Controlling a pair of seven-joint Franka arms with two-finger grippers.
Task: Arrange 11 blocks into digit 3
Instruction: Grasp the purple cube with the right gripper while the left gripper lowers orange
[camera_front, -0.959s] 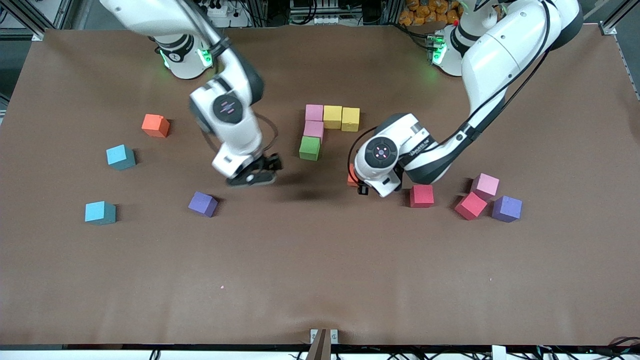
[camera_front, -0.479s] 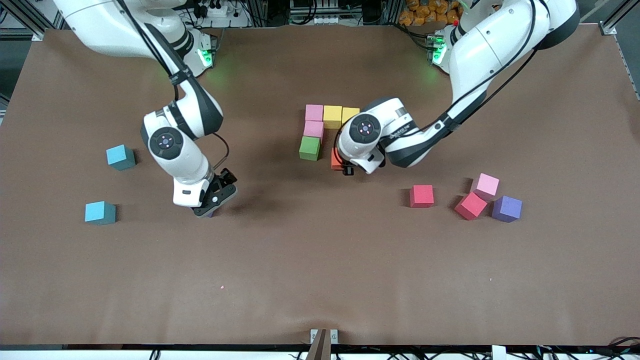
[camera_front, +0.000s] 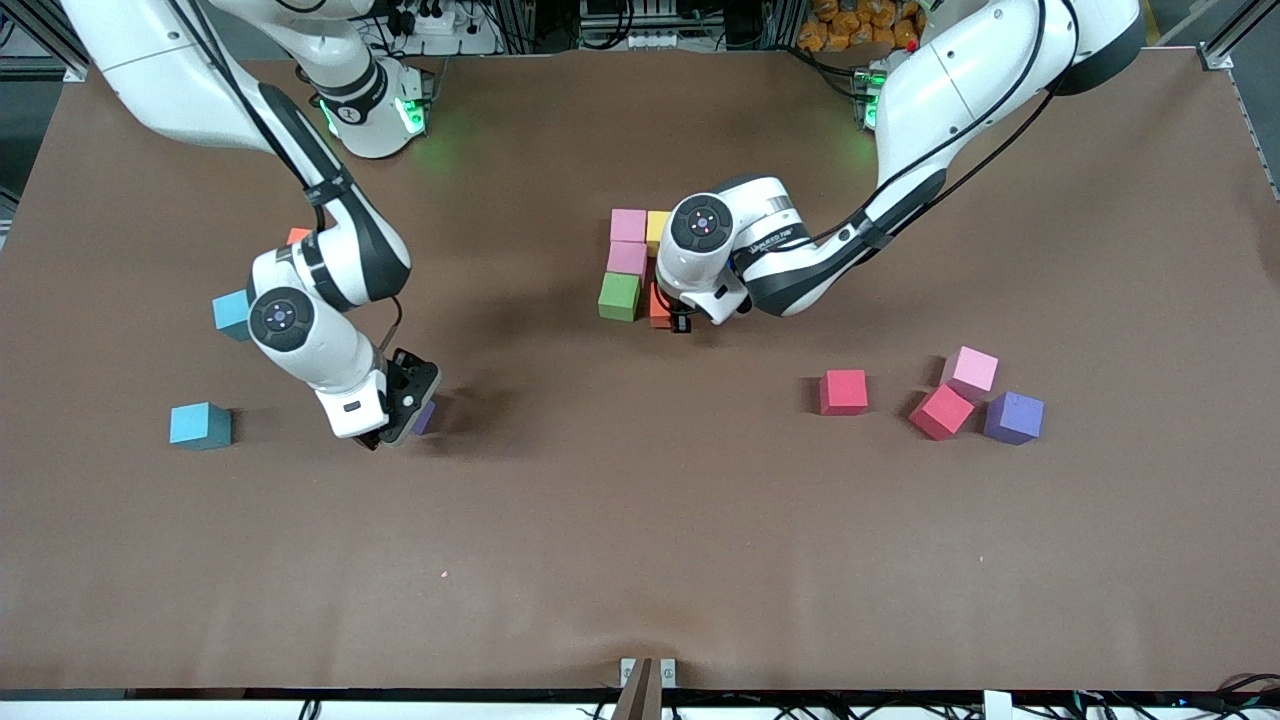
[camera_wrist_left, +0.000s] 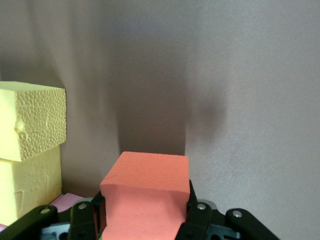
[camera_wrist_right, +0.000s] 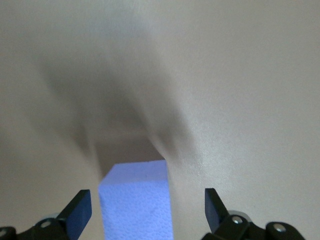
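Observation:
My left gripper (camera_front: 666, 312) is shut on an orange block (camera_front: 657, 302) (camera_wrist_left: 147, 192) and holds it low, right beside the green block (camera_front: 619, 296). The green block ends a column with two pink blocks (camera_front: 628, 225) (camera_front: 627, 258). Yellow blocks (camera_wrist_left: 30, 120) adjoin the top pink one and are partly hidden by the left wrist in the front view. My right gripper (camera_front: 398, 418) (camera_wrist_right: 146, 210) is open, its fingers (camera_wrist_right: 80, 212) still above a purple block (camera_wrist_right: 135, 200) (camera_front: 426, 415) without touching it.
Two cyan blocks (camera_front: 200, 425) (camera_front: 229, 312) and another orange block (camera_front: 297, 236) lie near the right arm. Toward the left arm's end sit two red blocks (camera_front: 843, 391) (camera_front: 940, 411), a pink one (camera_front: 971, 371) and a purple one (camera_front: 1013, 417).
The left gripper carried the orange block from near the red block up to the green block. The right arm swung toward its own end of the table and came down to just above the purple block.

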